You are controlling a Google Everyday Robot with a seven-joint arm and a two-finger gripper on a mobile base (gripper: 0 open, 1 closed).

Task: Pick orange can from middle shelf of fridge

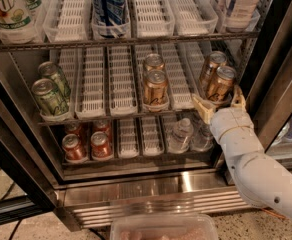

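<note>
The fridge (151, 194) stands open before me. Its middle shelf (111, 111) holds white lane trays. Two orange cans (155, 89) stand in a centre lane, one behind the other. Two more orange cans (219, 83) stand in the right lane. My gripper (220, 103) is at the front of the right lane, just below and in front of the nearest right orange can. Its fingers (202, 106) are spread on either side of the can's base, not closed on it.
Two green cans (50, 96) stand at the middle shelf's left. Red cans (88, 145) and clear bottles (182, 134) sit on the lower shelf. A blue can (108, 4) and bottles stand on the top shelf. The dark door frame (281, 74) is at right. A plastic tub (163, 228) is at bottom.
</note>
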